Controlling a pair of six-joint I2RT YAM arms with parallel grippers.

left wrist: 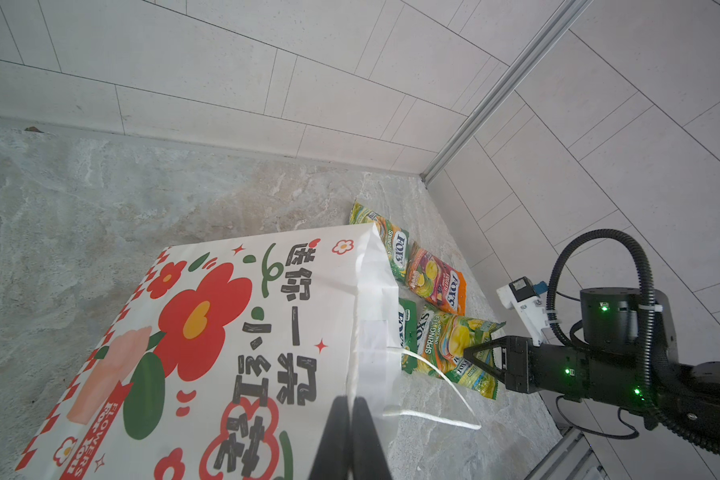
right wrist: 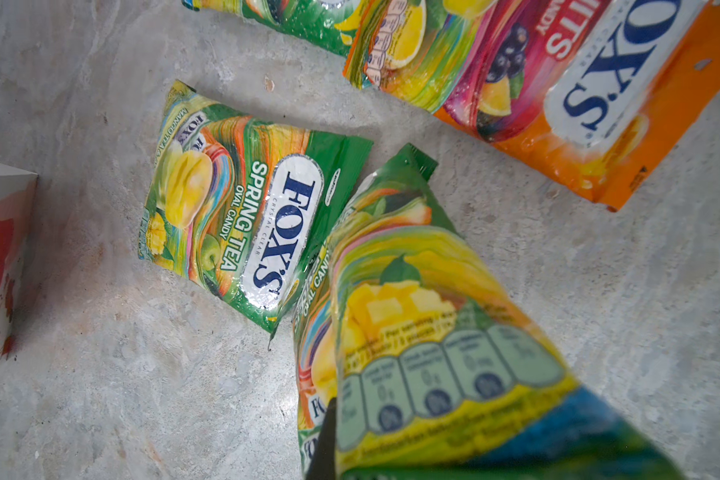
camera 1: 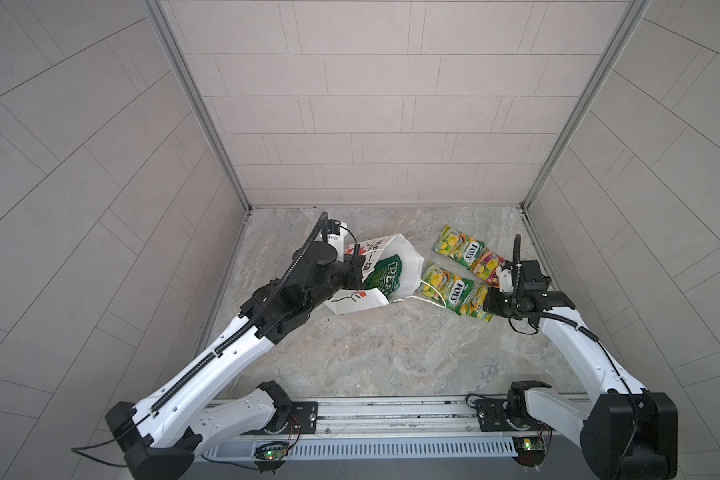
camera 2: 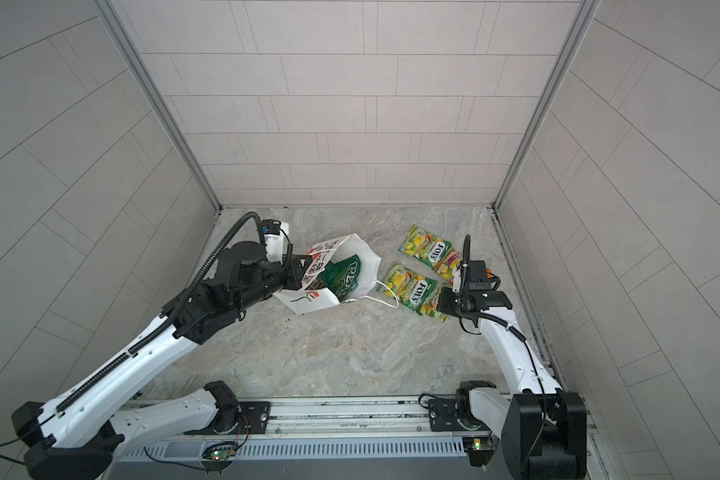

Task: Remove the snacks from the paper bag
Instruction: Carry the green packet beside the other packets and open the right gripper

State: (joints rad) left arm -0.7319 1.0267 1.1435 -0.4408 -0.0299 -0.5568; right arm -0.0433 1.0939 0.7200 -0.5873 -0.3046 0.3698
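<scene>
One FOX'S packet (right wrist: 412, 332) within right claw (left wrist: 468, 354)

Open table in front, crowded at right rear

The near half of the grey marble table (camera 1: 383, 357) lies bare between the arms, as does a strip by the back wall. The white flowered paper bag (camera 1: 408, 266) lies on its side left of centre, left hand (left wrist: 351, 402) clamped on its rim, a dark green crisp bag (camera 1: 385, 280) filling its mouth. Its white cord handle (left wrist: 433, 419) crosses the narrow gap to glossy sweet packets (camera 1: 460, 247) clustered right; the right hand (left wrist: 467, 355) pinches one green-yellow packet (right wrist: 412, 316).
</scene>
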